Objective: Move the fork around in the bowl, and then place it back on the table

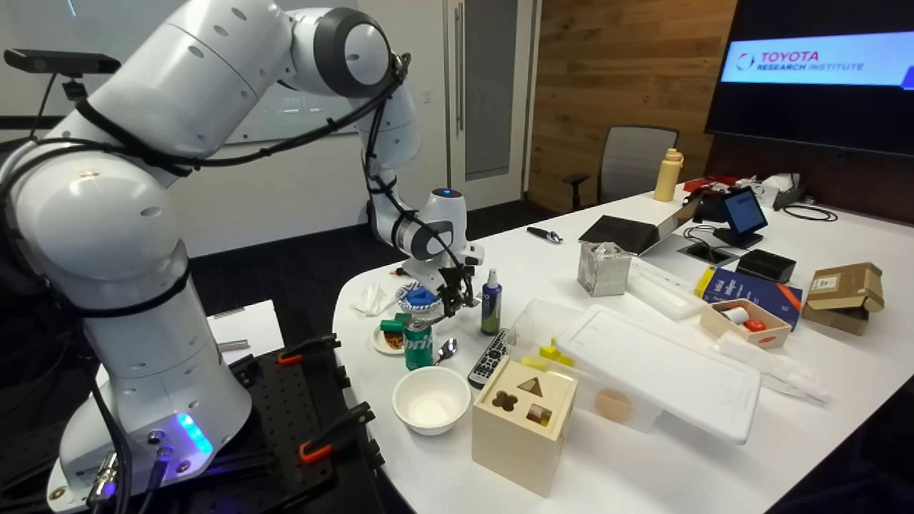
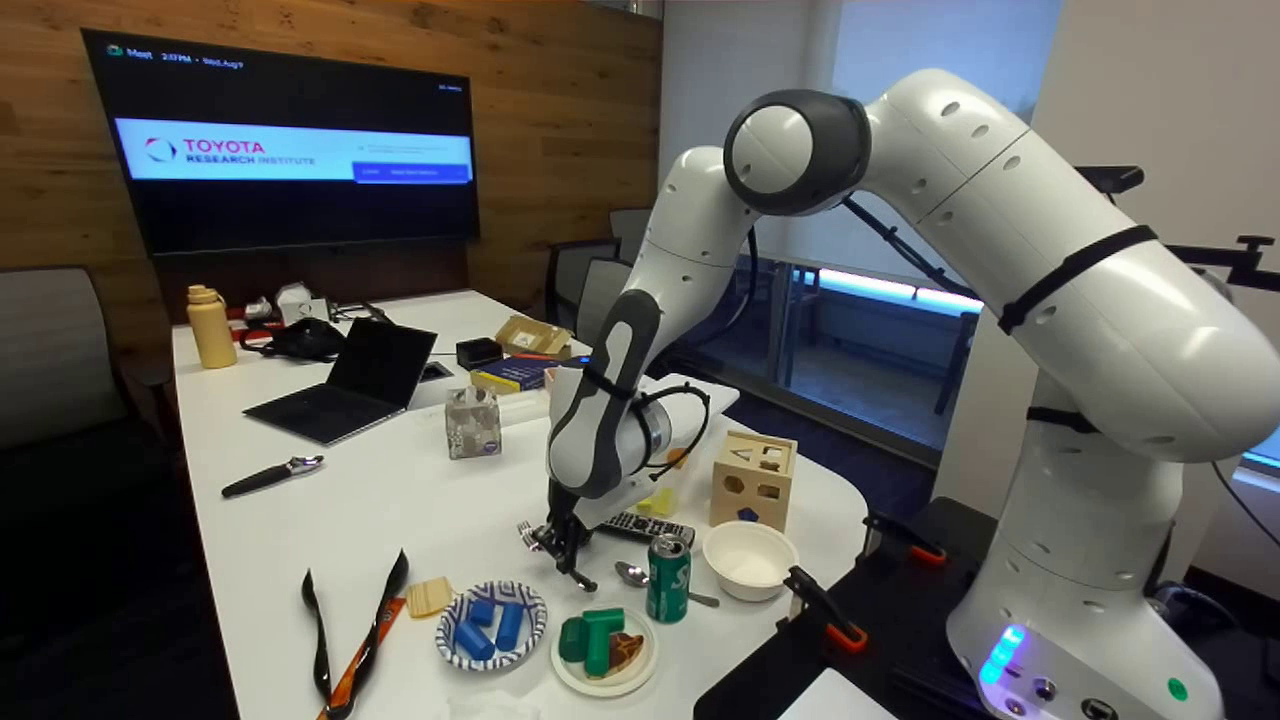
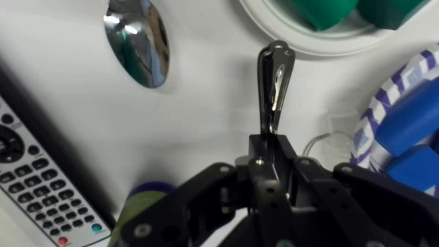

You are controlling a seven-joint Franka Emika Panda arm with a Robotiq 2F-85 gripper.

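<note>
My gripper (image 3: pixel 271 147) is shut on the fork (image 3: pixel 277 82) in the wrist view. The fork's shiny dark handle sticks out beyond the fingertips; the part between the fingers is hidden. In an exterior view its tines (image 2: pixel 530 536) show on the far side of the gripper (image 2: pixel 572 560). The fork seems to be held a little above the white table (image 2: pixel 330 520), with a shadow beside it. The white bowl (image 1: pixel 431 398) stands upright near the robot base and looks empty. It also shows in an exterior view (image 2: pixel 750 562), beyond the green can from the gripper.
A green can (image 1: pixel 418 345), a spoon (image 3: pixel 139 43), a remote (image 1: pixel 488 357) and a wooden shape box (image 1: pixel 525 425) stand near the bowl. A spray bottle (image 1: pixel 491 303), a plate with green pieces (image 2: pixel 604 680) and a patterned bowl with blue pieces (image 2: pixel 452 655) are close to the gripper.
</note>
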